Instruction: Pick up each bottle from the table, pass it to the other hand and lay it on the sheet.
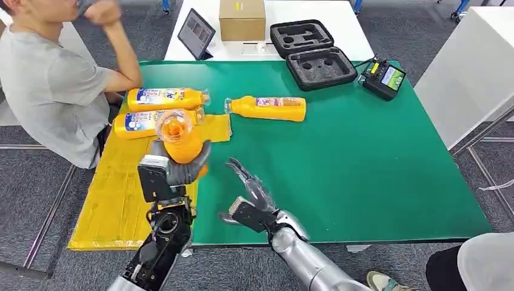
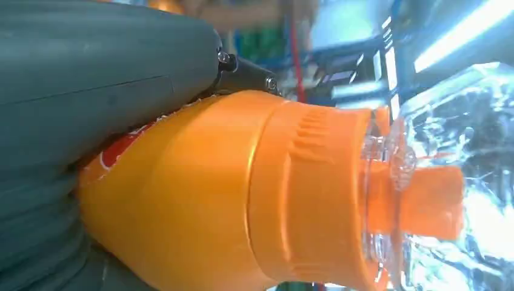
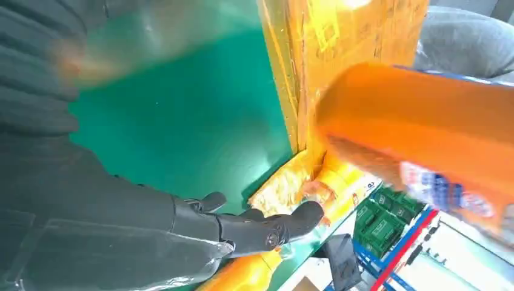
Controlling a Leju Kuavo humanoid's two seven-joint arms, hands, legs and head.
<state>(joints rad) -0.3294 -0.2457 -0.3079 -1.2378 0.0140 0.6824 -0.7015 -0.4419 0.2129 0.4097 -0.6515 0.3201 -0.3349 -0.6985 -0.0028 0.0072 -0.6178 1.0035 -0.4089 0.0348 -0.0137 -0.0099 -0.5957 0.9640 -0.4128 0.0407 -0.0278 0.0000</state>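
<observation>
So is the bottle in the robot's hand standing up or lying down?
Standing up: the left hand holds the bottle with its cap pointing up.

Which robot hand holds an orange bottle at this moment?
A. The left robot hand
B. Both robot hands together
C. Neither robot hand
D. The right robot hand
A: the left robot hand grips the orange bottle above the yellow sheet, while the right robot hand is open with nothing in it.

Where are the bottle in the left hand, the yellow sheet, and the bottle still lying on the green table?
held bottle (image 1: 182, 140): head view, orange body above the fingers.
yellow sheet (image 1: 115, 203): head view, bare middle.
bottle on the table (image 1: 273, 109): head view, mid-body below the label.
</observation>
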